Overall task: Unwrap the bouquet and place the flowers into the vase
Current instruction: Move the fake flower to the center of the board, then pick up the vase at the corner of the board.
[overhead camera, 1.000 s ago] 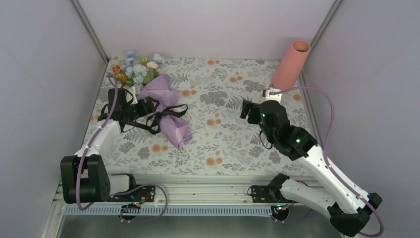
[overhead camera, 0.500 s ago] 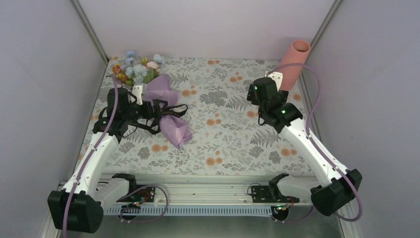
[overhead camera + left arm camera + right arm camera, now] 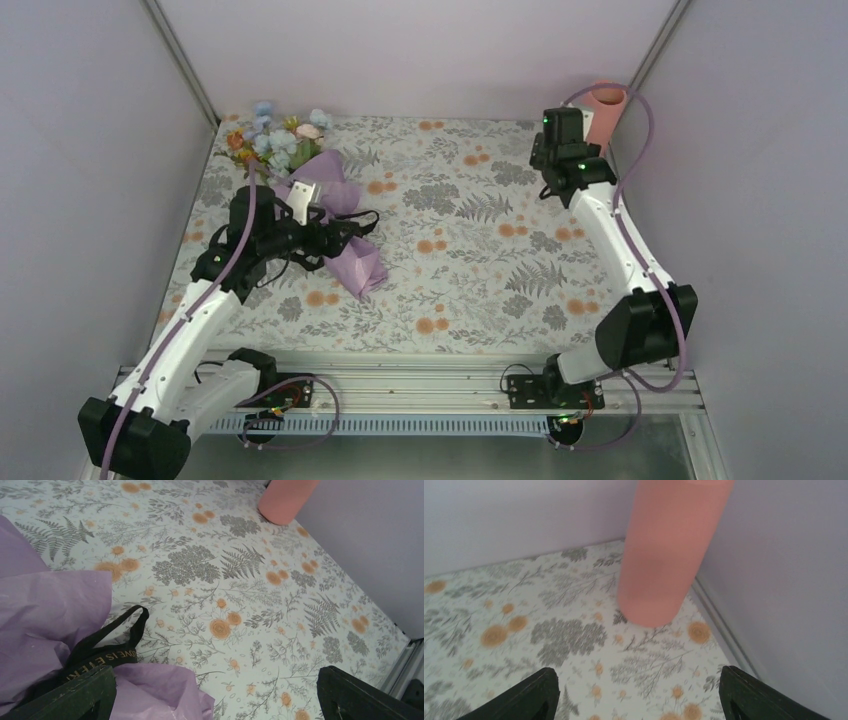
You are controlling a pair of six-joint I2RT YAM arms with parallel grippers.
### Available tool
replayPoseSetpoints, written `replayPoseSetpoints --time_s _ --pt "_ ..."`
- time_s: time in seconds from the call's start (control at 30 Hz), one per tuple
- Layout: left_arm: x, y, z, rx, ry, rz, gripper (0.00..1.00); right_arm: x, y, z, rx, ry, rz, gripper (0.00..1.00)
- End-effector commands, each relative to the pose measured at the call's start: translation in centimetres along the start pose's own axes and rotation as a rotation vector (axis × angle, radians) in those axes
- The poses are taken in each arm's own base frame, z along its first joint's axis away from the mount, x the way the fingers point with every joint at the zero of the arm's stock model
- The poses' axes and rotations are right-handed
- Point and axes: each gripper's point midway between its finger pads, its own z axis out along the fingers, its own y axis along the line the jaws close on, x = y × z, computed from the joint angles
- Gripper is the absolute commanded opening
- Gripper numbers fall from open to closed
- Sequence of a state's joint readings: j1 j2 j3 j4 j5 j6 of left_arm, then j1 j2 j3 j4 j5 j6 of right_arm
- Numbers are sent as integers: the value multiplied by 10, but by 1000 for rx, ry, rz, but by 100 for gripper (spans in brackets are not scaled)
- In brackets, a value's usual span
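Change: the right gripper (image 3: 638, 672) has swung from mid-table out to the far right corner and now faces the vase (image 3: 669, 555). The left gripper (image 3: 216, 672) has pushed further over the bouquet (image 3: 320, 215) and spread wider than a second ago.
Tablecloth (image 3: 450, 290): grey-and-orange floral print, lying flat under both grippers.
Vase: salmon-pink cylinder, upright, straight ahead of the right gripper. It stands beyond the fingertips and clear of them, its base on the cloth close to the wall on the right-finger side.
Bouquet: lies on its side on the cloth beneath the left gripper, not yet unwrapped.
Paper wrap (image 3: 45, 610): crumpled lilac sheet bunched at the left finger and spreading under it. None of it reaches the right finger.
Flowers (image 3: 270, 140): blue, peach and orange heads poking out of the wrap's far end, well behind the left gripper's wrist.
Black ribbon (image 3: 102, 661): gold-lettered, looped around the wrap just ahead of the left finger.
Left gripper: spread wide, holding nothing.
Right gripper: spread wide, holding nothing, with only cloth between the fingers.
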State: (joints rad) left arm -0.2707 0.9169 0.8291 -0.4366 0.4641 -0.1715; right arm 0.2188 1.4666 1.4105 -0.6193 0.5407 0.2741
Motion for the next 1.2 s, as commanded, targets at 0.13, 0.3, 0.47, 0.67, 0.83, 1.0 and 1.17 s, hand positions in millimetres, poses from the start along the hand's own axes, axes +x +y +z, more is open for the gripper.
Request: replayPoseSetpoints --time_s 0.13,0.3,0.47,0.67,0.83,1.0,1.17 --pt "11 -7 0 0 -4 65 100 -64 -24 38 61 -107 59 81" --pt "11 -6 -5 -31 -20 74 100 -100 -27 52 121 -161 101 81" --pt "12 -5 -4 -46 -13 74 100 -122 -32 68 189 -197 138 81" --pt "14 -13 -4 -24 -10 88 100 -138 -28 91 221 -211 124 81" --pt "15 -14 -4 -25 -11 96 100 -134 -23 117 232 -148 99 82" --pt "14 -14 -6 -34 -15 98 100 -120 -24 134 217 -99 103 82" --pt "15 -15 -6 -32 -15 101 100 -111 -29 150 212 -58 86 83"
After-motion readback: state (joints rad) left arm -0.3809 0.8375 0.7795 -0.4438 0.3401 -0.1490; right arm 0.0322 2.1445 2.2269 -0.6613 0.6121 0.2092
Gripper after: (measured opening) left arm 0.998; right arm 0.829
